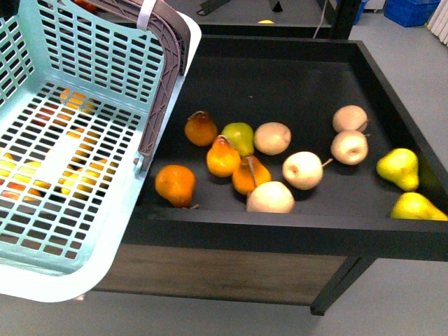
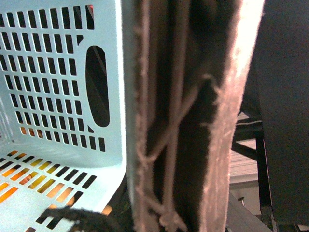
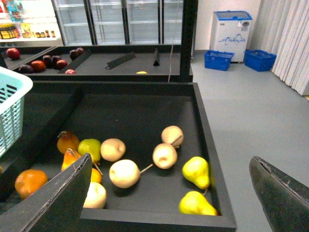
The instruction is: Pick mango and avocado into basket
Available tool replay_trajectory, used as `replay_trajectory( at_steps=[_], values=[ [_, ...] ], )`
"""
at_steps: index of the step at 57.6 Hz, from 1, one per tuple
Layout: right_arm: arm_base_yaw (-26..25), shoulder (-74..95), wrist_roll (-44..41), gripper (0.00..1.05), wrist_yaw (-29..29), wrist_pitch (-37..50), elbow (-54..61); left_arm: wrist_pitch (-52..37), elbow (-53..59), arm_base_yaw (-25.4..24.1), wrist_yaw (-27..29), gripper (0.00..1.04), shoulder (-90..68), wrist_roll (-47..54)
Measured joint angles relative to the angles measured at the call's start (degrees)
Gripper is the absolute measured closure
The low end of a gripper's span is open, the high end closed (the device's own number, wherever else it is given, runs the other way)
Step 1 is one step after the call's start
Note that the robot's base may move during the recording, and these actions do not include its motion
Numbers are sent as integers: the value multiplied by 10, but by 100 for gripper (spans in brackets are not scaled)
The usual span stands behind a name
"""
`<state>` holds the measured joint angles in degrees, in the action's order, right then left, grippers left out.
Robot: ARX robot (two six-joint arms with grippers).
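Note:
The turquoise basket [image 1: 105, 77] hangs tilted at the left, over the left end of the black bin. It also shows in the left wrist view [image 2: 58, 72] and the right wrist view [image 3: 12, 106]. It is empty inside. My left gripper [image 2: 178, 193] is shut on its brown-grey handle [image 2: 183, 121]. Yellow and orange patches show through the basket's bottom slots [image 1: 77, 150], but I cannot tell what they are. No mango or avocado shows clearly. My right gripper [image 3: 169, 198] is open and empty above the bin's front right part.
The black bin [image 1: 280, 225] holds orange pears [image 1: 222, 157], a green pear [image 1: 239, 136], cream round fruits [image 1: 302, 170] and yellow pears [image 1: 397, 168]. A farther bin holds dark red fruits [image 3: 48, 60] and a small yellow thing [image 3: 141, 72]. Blue crates [image 3: 219, 59] stand behind.

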<state>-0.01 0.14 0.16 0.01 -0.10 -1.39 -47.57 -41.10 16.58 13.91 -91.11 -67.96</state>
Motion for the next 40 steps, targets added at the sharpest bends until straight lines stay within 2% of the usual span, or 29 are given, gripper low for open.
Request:
replay_trajectory(
  at_steps=[40],
  values=[
    [0, 0, 0, 9, 0, 0, 0, 0, 0, 0, 0, 90, 0, 0]
  ],
)
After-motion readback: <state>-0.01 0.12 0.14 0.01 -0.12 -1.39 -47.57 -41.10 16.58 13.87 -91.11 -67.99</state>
